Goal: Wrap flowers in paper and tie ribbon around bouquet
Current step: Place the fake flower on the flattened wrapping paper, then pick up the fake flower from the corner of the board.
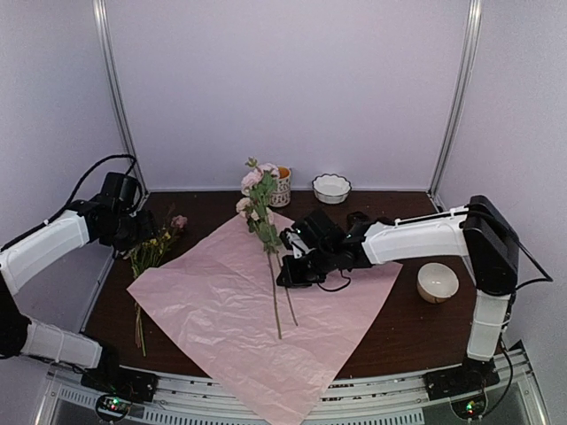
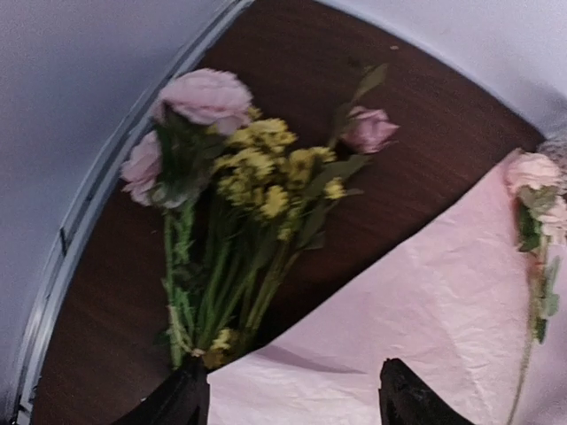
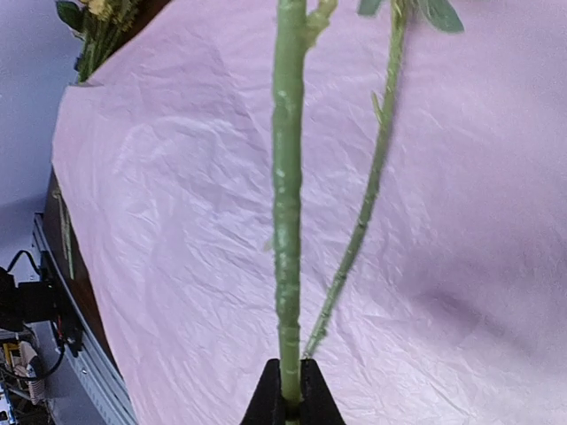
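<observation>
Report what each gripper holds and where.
Right gripper clamps a rose stem about midway along. Left gripper is open, holding nothing.

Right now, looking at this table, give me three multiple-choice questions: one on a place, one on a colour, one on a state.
1. Where does the yellow-blossom bunch lie?
A. on the floor
B. on the bare table, left of the paper
C. mid-paper

2. What colour is the paper?
A. green
B. black
C. pale pink-lilac

3. How is the right tool?
A. shut on a rose stem
B. wide open
C. shut on nothing

Answers: B, the bunch rests on dark wood beside the sheet's edge; C, the sheet reads pink-lilac in every view; A, its fingers pinch the green stem.
</observation>
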Robot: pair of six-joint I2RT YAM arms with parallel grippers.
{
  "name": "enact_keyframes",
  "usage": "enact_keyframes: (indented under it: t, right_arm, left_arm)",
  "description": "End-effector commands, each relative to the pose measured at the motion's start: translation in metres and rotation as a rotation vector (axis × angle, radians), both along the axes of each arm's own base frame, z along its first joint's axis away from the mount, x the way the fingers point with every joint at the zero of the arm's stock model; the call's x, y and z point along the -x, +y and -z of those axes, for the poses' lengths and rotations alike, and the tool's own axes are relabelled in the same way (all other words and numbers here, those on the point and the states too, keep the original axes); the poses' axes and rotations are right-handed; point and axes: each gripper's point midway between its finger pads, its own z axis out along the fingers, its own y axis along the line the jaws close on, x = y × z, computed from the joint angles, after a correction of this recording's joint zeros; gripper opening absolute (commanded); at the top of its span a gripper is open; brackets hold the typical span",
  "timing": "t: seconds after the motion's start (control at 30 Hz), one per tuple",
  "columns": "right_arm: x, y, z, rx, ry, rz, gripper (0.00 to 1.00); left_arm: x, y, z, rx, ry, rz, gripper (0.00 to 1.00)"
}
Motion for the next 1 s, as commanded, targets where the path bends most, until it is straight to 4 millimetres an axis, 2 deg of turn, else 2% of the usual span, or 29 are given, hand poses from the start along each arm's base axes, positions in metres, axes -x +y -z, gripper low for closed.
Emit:
enact_keyframes:
  t: [0.0, 0.07, 0.1, 0.23, 0.4, 0.57, 0.8, 0.83, 0.93, 0.97]
  right_arm:
    - [0.0, -0.008, 0.019, 0.016, 0.056, 0.042, 0.04]
    - [0.001, -0.008, 0.019, 0.02, 0.057, 0.039, 0.26]
    - [0.002, -0.01, 0.018, 0.021, 0.057, 0.038, 0.32]
    - [0.003, -0.021, 0.011, 0.058, 0.021, 0.033, 0.43]
    - [0.002, -0.035, -0.003, 0.095, -0.043, 0.036, 0.45]
    - [0.005, -0.036, -0.008, 0.081, -0.052, 0.021, 0.45]
    - [0.006, -0.039, -0.007, 0.086, -0.062, 0.015, 0.45]
    - [0.006, -0.039, -0.007, 0.086, -0.064, 0.013, 0.45]
    - [0.005, -0.04, -0.006, 0.095, -0.067, 0.009, 0.45]
    - [0.005, -0.04, -0.006, 0.1, -0.068, 0.008, 0.45]
  left_arm:
    - [0.016, 0.068, 0.035, -0.046, 0.116, -0.182, 0.67]
    - [0.015, 0.085, 0.05, -0.02, 0.157, -0.218, 0.67]
    - [0.015, 0.091, 0.058, -0.009, 0.178, -0.232, 0.67]
    - [0.008, 0.111, 0.087, 0.052, 0.248, -0.254, 0.64]
    - [-0.014, 0.104, 0.113, 0.125, 0.329, -0.164, 0.53]
    - [-0.014, 0.116, 0.14, 0.13, 0.402, -0.213, 0.34]
    - [-0.02, 0.114, 0.156, 0.147, 0.434, -0.204, 0.31]
    - [-0.022, 0.114, 0.156, 0.147, 0.433, -0.201, 0.26]
    - [-0.023, 0.116, 0.15, 0.135, 0.426, -0.2, 0.01]
    - [-0.022, 0.118, 0.145, 0.122, 0.416, -0.208, 0.0]
